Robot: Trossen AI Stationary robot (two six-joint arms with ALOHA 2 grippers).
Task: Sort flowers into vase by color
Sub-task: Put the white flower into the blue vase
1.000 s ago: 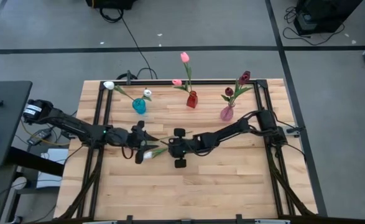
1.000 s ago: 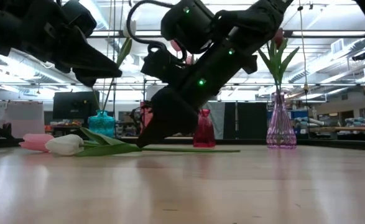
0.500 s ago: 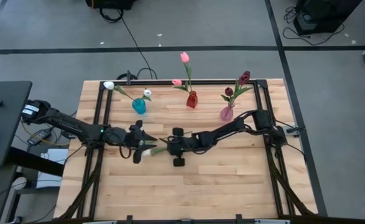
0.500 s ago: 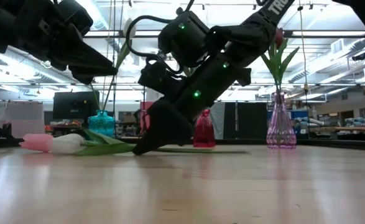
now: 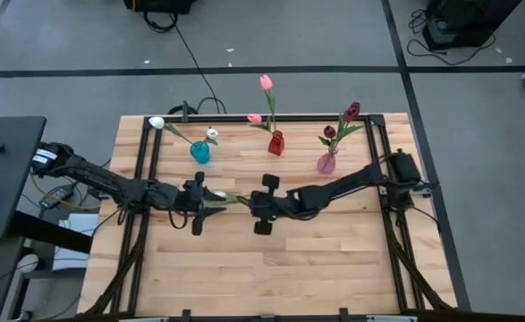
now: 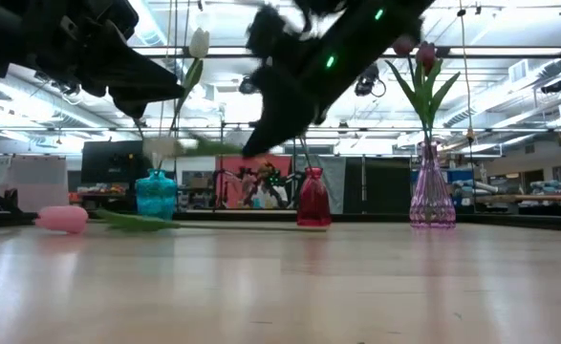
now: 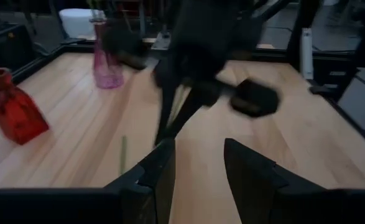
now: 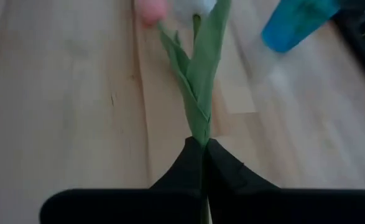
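Note:
My right gripper is shut on a white tulip near the table's middle and has it in the air; its white head points toward the left arm. In the low view the flower is a blur below the raised right gripper. A pink tulip lies flat on the table under it, head and leaf on the wood; its head also shows in the right wrist view. My left gripper hovers open just left of the white head and holds nothing. My right gripper pinches the white tulip's green stem just below the leaves, between its two shut fingers. The fingers run along the stem, coming from the table's right. The flower is lifted clear of the table, roughly level, with leaves and head sticking out beyond the fingertips.
Three vases stand along the far edge: a teal one with white tulips, a red one with pink tulips, a purple one with maroon tulips. Bare wood lies toward the near edge.
My right gripper has risen and drawn a little toward the far edge, lifting the white tulip clear of the table, where it lay beside the pink one. The pink tulip has stayed on the wood. My left gripper has stayed open and nearly still.

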